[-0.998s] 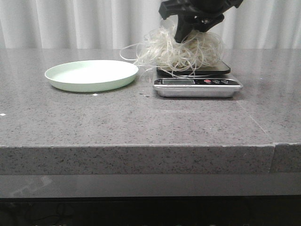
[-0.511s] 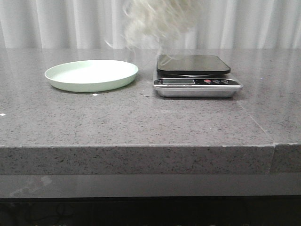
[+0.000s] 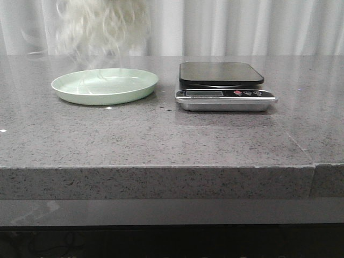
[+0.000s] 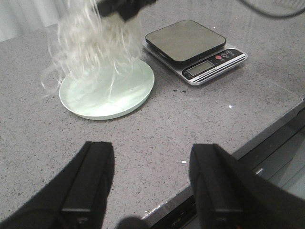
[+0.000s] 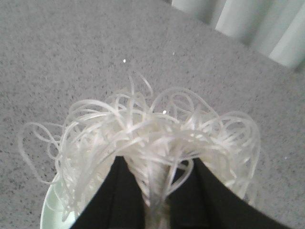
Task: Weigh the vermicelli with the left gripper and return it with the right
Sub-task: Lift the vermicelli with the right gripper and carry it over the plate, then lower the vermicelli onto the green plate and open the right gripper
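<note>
Right gripper: two dark fingers clenched on the top of the vermicelli, whose loops fan out around and below them. In the left wrist view the same gripper enters at the upper edge, the noodles hanging from it in a loose, motion-blurred bundle. The bundle hangs in the air directly over the plate; whether its lowest strands touch the plate cannot be told. From the front, only the blurred vermicelli shows, at the top edge above the pale green plate, left of centre.

Left gripper: jaws spread wide with nothing between them, over the near part of the grey stone table.

Scale: just right of the plate, apart from it; black platform bare, display and buttons facing the near edge. White curtains hang behind the table.
</note>
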Available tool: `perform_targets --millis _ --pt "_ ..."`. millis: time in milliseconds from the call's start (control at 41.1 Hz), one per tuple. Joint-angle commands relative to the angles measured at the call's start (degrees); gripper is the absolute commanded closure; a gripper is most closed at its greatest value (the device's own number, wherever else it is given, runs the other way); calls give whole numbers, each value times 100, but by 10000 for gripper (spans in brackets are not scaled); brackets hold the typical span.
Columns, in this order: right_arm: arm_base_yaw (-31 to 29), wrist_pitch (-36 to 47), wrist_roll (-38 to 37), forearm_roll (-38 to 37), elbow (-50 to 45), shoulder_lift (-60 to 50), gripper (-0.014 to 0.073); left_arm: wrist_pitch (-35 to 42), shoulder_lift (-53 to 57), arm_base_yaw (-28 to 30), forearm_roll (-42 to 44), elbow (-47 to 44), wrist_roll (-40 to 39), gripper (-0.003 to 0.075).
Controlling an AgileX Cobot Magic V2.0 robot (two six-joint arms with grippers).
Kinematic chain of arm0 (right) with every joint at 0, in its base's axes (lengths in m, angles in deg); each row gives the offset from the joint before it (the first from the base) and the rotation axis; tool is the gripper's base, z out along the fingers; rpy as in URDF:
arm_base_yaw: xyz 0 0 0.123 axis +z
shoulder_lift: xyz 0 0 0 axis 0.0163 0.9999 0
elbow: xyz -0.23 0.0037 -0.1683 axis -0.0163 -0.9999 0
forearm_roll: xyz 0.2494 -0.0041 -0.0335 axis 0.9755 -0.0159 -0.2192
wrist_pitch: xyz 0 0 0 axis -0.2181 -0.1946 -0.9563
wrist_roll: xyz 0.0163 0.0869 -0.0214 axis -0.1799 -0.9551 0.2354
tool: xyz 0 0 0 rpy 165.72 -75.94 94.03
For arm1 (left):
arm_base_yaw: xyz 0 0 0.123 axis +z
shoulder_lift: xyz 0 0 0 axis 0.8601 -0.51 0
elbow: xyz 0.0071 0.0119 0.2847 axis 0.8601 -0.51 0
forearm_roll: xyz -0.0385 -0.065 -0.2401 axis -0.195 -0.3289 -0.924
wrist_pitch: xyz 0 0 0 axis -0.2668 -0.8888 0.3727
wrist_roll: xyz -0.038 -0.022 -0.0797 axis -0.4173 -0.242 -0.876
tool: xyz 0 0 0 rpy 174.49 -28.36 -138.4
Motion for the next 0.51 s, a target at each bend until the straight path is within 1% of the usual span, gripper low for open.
perform_targets --millis 0,97,170,341,414,487 --pt "-16 497 58 -17 226 -155 414 434 -44 -1 -18 142 -55 302" --pt "-16 337 58 54 226 -9 409 434 -44 -1 -18 142 -55 302" --pt "-16 235 58 54 226 62 378 434 -44 -1 -18 142 -55 302" --pt "-22 71 53 79 226 116 188 434 -44 -1 -18 142 -55 302" --pt "-22 -22 53 93 226 44 137 434 -44 -1 -18 133 -55 302" --pt "-22 -180 53 93 226 -105 125 434 -44 -1 -18 104 -55 302"
